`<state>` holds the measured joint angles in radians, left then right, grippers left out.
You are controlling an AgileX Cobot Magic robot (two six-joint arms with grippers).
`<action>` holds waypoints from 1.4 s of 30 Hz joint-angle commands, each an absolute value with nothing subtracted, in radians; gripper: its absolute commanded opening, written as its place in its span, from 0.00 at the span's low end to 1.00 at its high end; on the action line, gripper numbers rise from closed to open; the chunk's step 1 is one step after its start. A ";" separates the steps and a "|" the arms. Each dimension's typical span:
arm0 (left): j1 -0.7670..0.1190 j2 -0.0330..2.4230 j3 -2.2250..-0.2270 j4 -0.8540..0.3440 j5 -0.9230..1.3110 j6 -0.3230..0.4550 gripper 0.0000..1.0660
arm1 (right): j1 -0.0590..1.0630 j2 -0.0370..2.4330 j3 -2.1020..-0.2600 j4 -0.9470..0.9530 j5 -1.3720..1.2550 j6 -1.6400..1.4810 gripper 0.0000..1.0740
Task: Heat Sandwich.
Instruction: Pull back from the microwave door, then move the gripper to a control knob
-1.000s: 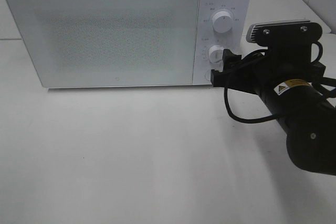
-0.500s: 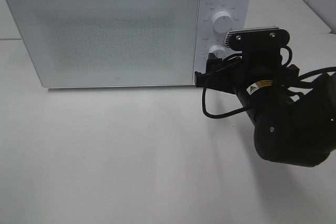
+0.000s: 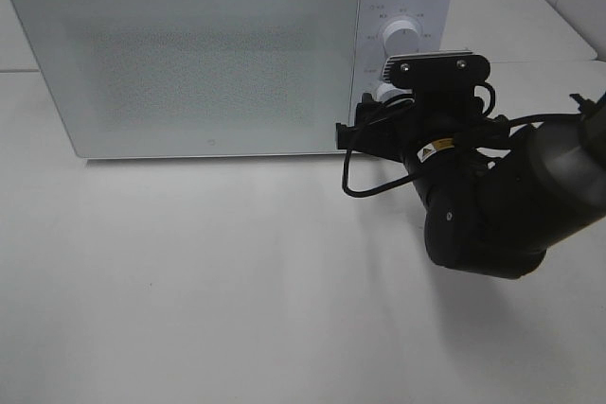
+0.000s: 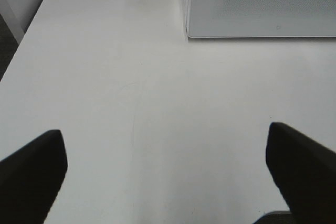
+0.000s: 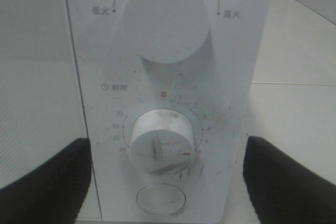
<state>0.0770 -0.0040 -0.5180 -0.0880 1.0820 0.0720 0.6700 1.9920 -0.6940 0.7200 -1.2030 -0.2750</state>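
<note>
- Hovering right up at the front of the white microwave [image 3: 208, 54], the right end effector [image 5: 165, 145] faces the control panel, and its black arm fills the right side of the high view.
- Its jaws stand wide, the two dark fingers [image 5: 47, 182] well apart, and nothing is gripped between them.
- The lower dial [image 5: 163, 148] sits between those fingers without touching either. It is scuffed and smudged, and its red mark points down to the right, past the orange zero at the top of its scale.
- The upper dial [image 5: 165, 17] is clean, with its red mark straight up.
- A round button [image 5: 160, 199] sits just below the lower dial.
- The sandwich shows in none of the views. The microwave door [image 3: 189, 59] is shut and its speckled panel lets nothing through, so I cannot tell whether the sandwich is inside.
- The left end effector [image 4: 165, 166] hangs over the bare white surface [image 3: 237, 281]. Its jaws are spread wide and hold nothing, and the microwave's lower corner is well ahead of it.
</note>
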 commanded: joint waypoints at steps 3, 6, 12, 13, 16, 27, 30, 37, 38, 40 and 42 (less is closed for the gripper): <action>0.072 -0.025 -0.517 -0.088 1.071 0.068 0.92 | 0.662 1.998 -0.727 0.703 -1.205 -0.265 0.71; 0.072 -0.025 -0.517 -0.088 1.071 0.068 0.92 | 0.647 2.013 -0.744 0.695 -1.201 -0.265 0.70; 0.072 -0.024 -0.517 -0.088 1.071 0.068 0.92 | 0.621 2.045 -0.765 0.682 -1.179 -0.261 0.70; 0.072 -0.024 -0.517 -0.088 1.071 0.068 0.92 | 0.619 2.049 -0.765 0.682 -1.179 -0.261 0.70; 0.072 -0.024 -0.517 -0.088 1.071 0.068 0.92 | 0.616 2.068 -0.782 0.682 -1.170 -0.261 0.70; 0.072 -0.024 -0.517 -0.088 1.071 0.068 0.92 | 0.618 2.068 -0.795 0.657 -1.164 -0.262 0.70; 0.072 -0.024 -0.517 -0.088 1.071 0.068 0.92 | 0.618 2.068 -0.797 0.657 -1.164 -0.262 0.70; 0.072 -0.024 -0.517 -0.088 1.071 0.068 0.92 | 0.617 2.068 -0.796 0.657 -1.155 -0.265 0.64; 0.072 -0.024 -0.517 -0.088 1.071 0.068 0.92 | 0.617 2.068 -0.796 0.657 -1.155 -0.265 0.62; 0.072 -0.024 -0.517 -0.088 1.071 0.068 0.92 | 0.617 2.068 -0.796 0.654 -1.156 -0.265 0.50; 0.072 -0.024 -0.517 -0.088 1.071 0.068 0.92 | 0.617 2.068 -0.796 0.654 -1.162 -0.265 0.41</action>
<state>0.0770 -0.0040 -0.5180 -0.0880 1.0820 0.0720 0.6230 2.0700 -0.7880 0.6680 -1.1550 -0.2620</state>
